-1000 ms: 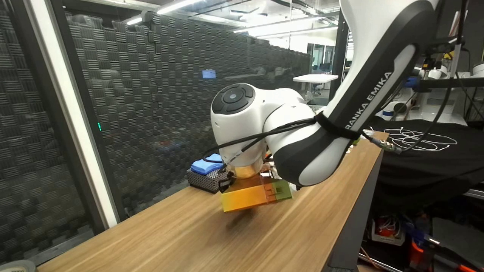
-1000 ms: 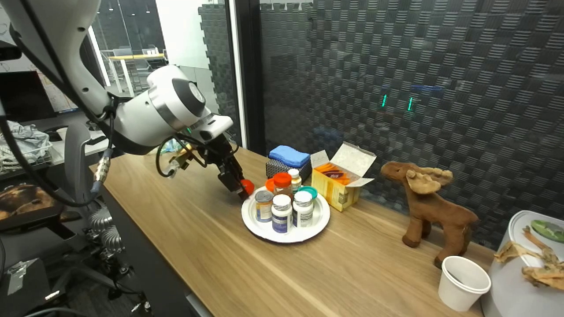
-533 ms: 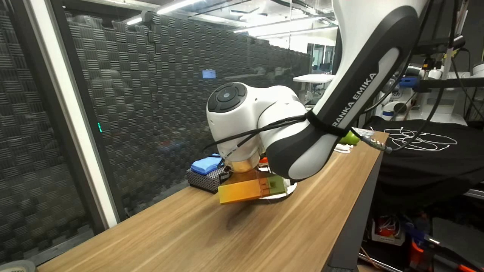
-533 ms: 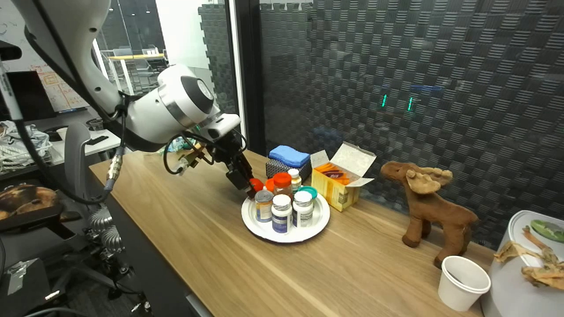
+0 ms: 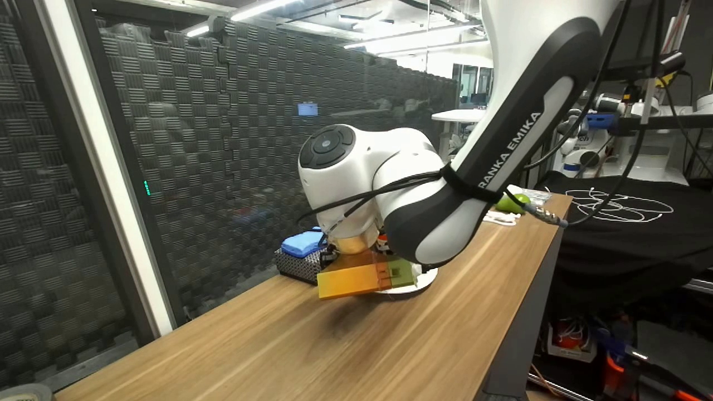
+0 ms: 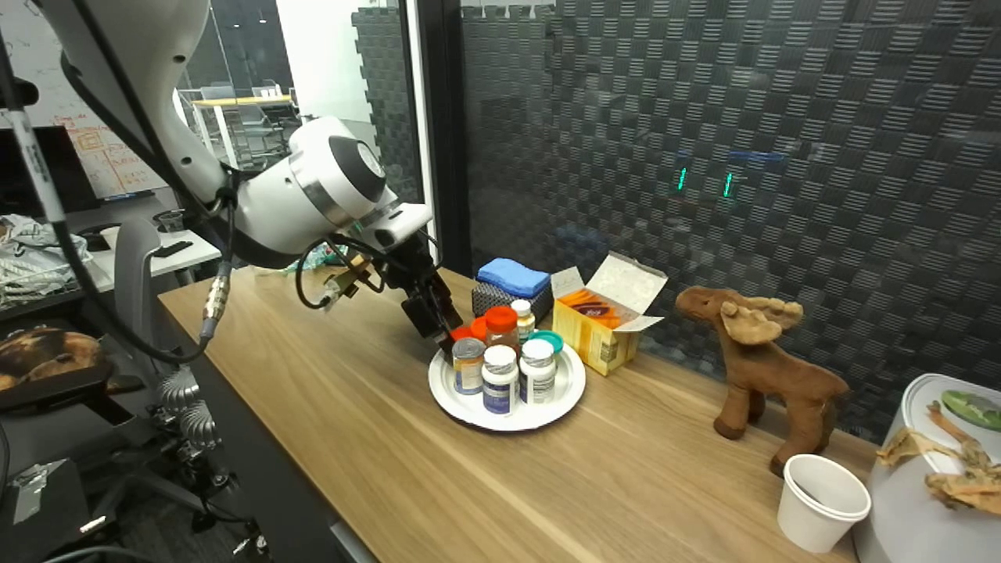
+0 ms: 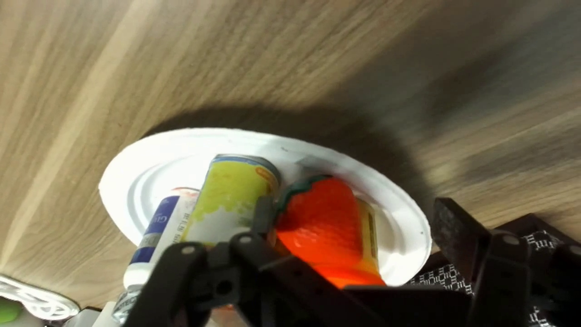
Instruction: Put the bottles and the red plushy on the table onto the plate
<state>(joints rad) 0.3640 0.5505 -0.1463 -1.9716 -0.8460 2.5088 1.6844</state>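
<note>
Nearing the end, I'd judge | bottles (image 6: pixel 499 385) grouped on the plate (image 6: pixel 514 422) | red plushy (image 7: pixel 320 218) beside them, apparently resting there too | gripper (image 7: pixel 356 215) astride it, jaws wide apart | probably only backing off left

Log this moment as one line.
Gripper: open, jaws either side of red strawberry plushy | Plushy: apparently resting on white plate, beside yellow-labelled can | Bottles: standing on plate

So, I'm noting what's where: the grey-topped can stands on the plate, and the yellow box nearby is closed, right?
No, the yellow box nearby is open, lid raised, as an exterior view shows. The grey-topped can does stand on the plate.
</note>
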